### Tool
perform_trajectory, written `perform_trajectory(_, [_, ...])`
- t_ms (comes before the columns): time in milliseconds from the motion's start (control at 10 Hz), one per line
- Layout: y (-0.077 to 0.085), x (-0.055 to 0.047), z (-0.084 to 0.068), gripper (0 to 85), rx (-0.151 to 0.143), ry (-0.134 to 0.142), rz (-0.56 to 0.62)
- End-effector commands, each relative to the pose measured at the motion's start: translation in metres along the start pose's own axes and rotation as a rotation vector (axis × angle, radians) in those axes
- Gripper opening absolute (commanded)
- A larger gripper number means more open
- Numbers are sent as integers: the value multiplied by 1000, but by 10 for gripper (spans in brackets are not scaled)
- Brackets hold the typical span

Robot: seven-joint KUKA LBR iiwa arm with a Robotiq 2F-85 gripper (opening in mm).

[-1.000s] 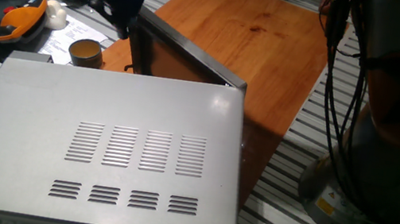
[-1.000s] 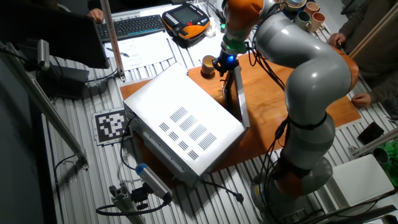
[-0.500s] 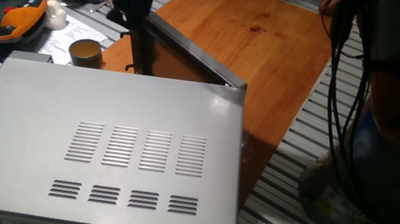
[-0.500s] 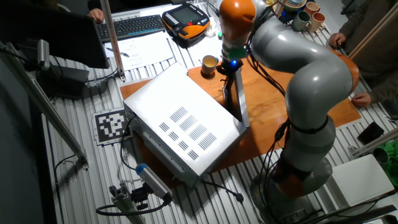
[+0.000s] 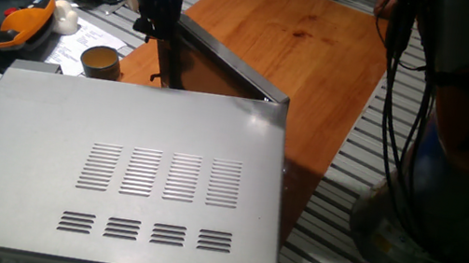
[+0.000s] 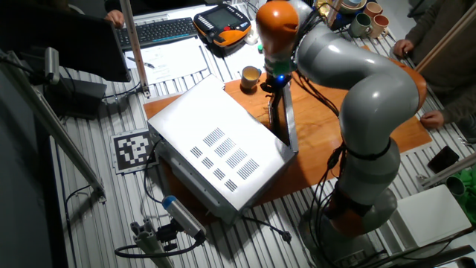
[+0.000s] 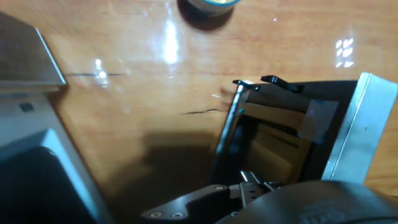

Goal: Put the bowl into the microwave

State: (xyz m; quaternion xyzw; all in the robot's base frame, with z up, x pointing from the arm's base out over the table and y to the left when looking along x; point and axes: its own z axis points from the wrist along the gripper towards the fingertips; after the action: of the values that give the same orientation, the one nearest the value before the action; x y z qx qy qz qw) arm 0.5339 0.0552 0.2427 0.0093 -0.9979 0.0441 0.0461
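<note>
Half done at best: microwave (image 5: 134, 172) door (image 5: 216, 67) is swung open with the gripper (image 5: 159, 21) at it, can't tell its jaws, bowl (image 5: 100, 61) sits outside on the table.

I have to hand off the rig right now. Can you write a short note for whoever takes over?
Pincer: at the upper edge of the microwave door; whether it is open or shut cannot be told. It carries nothing visible.
Bowl: upright on the wooden board, beside the microwave, not gripped.
Done: door stands open.
Left: free the pincer from the door, grasp the bowl, set it inside the microwave.
</note>
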Motion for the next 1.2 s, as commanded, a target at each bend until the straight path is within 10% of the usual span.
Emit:
perform_trajectory(0, [0,0,0,0,-55,16,58])
perform_trajectory(700, [0,0,0,0,-91,54,261])
perform_trajectory(1100, [0,0,0,0,10,38,180])
